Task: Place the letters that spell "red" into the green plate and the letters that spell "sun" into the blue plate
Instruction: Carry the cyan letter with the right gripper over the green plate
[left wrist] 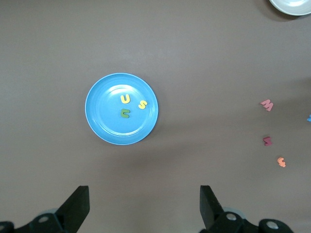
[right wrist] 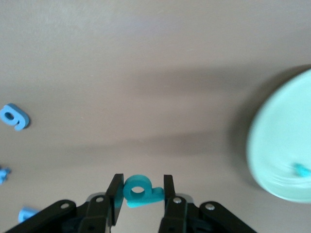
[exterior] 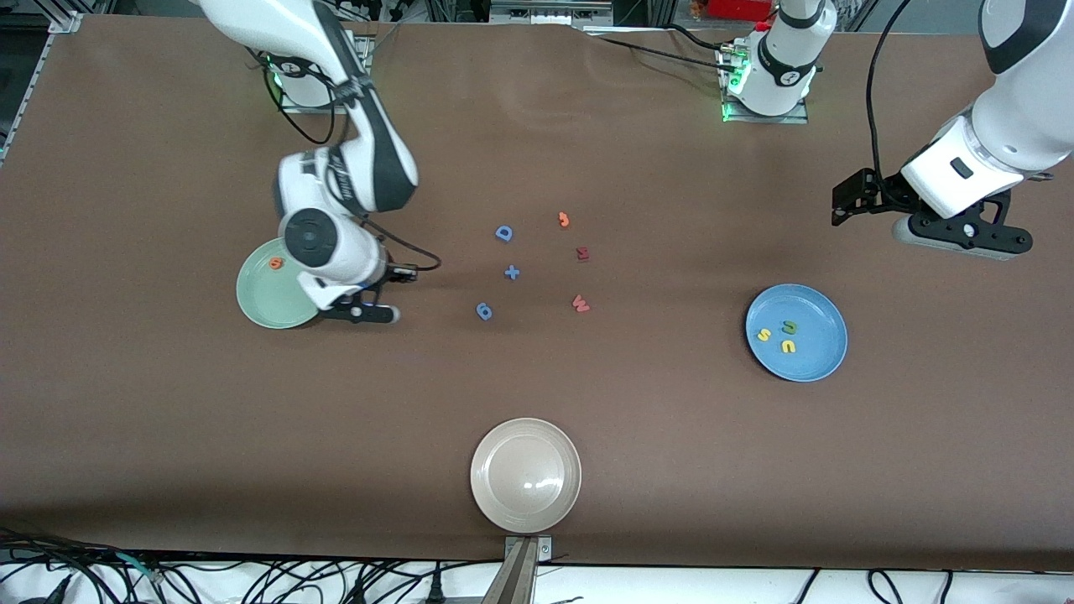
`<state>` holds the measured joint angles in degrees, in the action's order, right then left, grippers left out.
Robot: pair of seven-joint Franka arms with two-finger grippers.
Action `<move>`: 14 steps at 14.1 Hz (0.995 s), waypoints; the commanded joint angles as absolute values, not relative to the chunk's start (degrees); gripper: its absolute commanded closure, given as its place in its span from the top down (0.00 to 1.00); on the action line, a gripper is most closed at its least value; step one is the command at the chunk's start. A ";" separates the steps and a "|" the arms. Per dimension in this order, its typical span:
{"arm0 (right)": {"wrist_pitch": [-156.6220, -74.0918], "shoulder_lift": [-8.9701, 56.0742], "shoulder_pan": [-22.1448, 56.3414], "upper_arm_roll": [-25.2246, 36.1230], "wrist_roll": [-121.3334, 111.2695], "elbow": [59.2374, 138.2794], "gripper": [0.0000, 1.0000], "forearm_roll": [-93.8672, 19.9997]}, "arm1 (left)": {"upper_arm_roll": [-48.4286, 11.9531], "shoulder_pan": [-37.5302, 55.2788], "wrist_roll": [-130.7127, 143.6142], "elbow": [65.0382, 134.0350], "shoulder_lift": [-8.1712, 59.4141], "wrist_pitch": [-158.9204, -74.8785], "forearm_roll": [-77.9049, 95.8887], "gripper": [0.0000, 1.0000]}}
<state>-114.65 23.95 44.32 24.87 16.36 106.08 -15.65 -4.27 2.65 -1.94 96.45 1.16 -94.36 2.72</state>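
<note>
End effector of the right arm [right wrist: 140, 190] is closed on the teal "d" [right wrist: 141, 190], held above the counter [exterior: 638, 436] just beside the green plate [exterior: 264, 302], where the orange "e" [exterior: 276, 263] and a small teal piece [right wrist: 302, 170] lie. The left end effector [left wrist: 144, 206] waits wide open and empty, over bare counter near the blue plate [left wrist: 104, 124], which holds the yellow "s" [left wrist: 142, 104], yellow "u" [left wrist: 125, 99] and green "n" [left wrist: 125, 114].
</note>
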 commanded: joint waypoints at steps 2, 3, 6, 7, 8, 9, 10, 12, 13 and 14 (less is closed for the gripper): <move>-104.18 14.79 44.12 31.71 11.00 106.96 0.13 -16.18 | -4.31 2.64 -3.08 95.19 1.67 -93.96 2.90 1.00; -101.54 12.42 44.12 33.29 10.03 106.79 0.13 -16.00 | -4.31 2.64 -3.08 95.19 1.67 -93.96 2.90 1.00; -94.94 10.02 44.12 38.48 7.04 103.99 0.13 -13.72 | -4.31 2.64 -3.08 95.19 1.67 -93.96 2.90 1.00; -93.96 10.02 44.12 39.71 4.86 102.50 0.13 -12.23 | -4.31 2.64 -3.08 95.19 1.67 -93.96 2.90 1.00; -94.22 10.54 44.03 40.77 1.53 101.70 0.13 -9.95 | -4.31 2.64 -3.08 95.19 1.67 -93.96 2.90 1.00; -95.18 10.98 43.95 41.74 -1.20 101.69 0.13 -8.63 | -4.31 2.64 -3.08 95.19 1.67 -93.96 2.90 1.00; -96.66 12.38 43.51 42.53 -3.32 101.95 0.13 -8.61 | -4.31 2.64 -2.99 95.19 1.67 -93.96 2.90 1.00; -101.31 16.50 41.85 42.54 -5.61 102.30 0.14 -8.70 | -4.31 2.64 -2.99 95.19 1.67 -93.96 2.90 1.00; -104.12 19.48 41.40 42.45 -6.67 102.39 0.14 -9.48 | -4.31 2.64 -3.08 95.19 1.67 -93.96 2.90 1.00; -107.02 22.12 41.31 42.28 -6.77 102.74 0.14 -10.28 | -4.31 2.64 -3.08 95.19 1.67 -93.96 2.99 1.00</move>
<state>-102.88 15.56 41.91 42.40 -4.66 103.56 -9.17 -4.28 2.65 -1.94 96.44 1.18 -94.36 2.72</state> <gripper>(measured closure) 0.630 0.000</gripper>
